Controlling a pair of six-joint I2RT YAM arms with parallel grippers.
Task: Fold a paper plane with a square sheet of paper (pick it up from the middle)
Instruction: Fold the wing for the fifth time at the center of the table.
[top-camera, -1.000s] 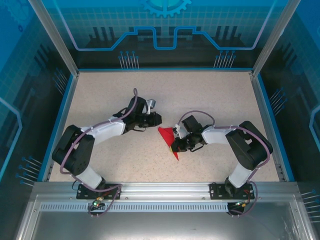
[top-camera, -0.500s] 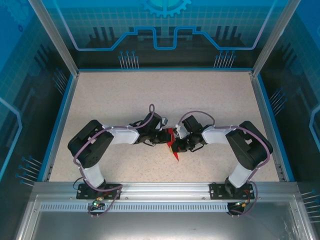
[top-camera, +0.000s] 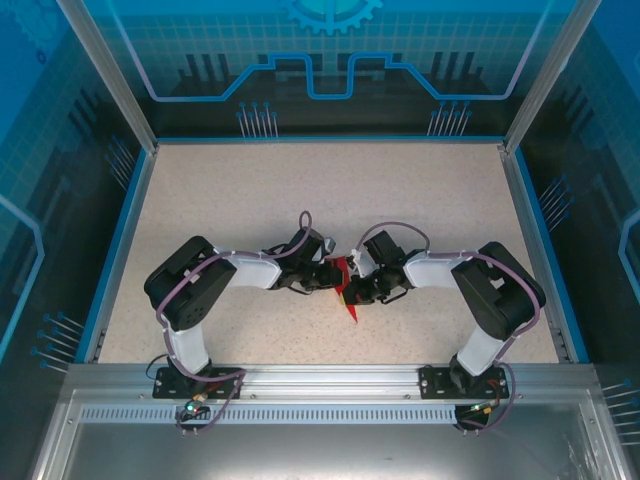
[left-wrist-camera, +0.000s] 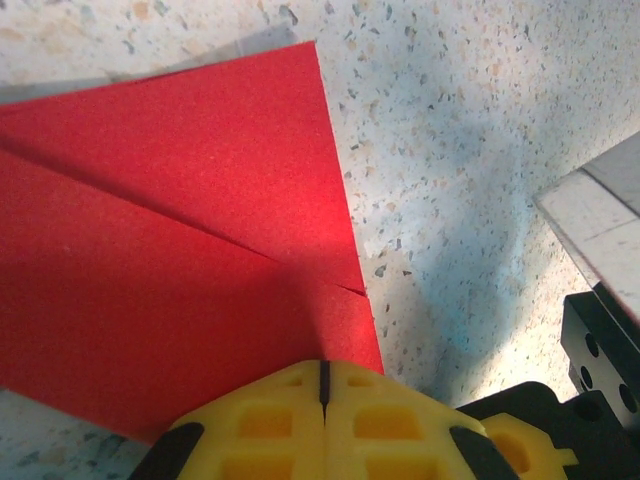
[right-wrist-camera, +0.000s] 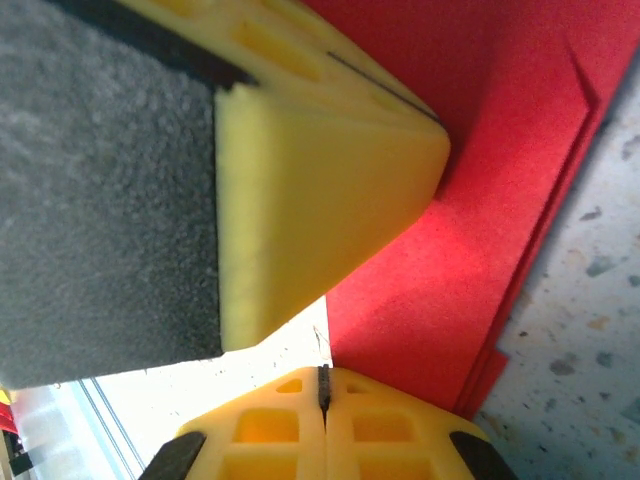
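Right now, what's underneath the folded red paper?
The speckled tabletop shows beside the folded red paper, which lies on it. Its own layers overlap, so anything beneath them is hidden. The left end effector covers its near edge.

The paper plane (left-wrist-camera: 160, 300) runs off the left wrist view's edge
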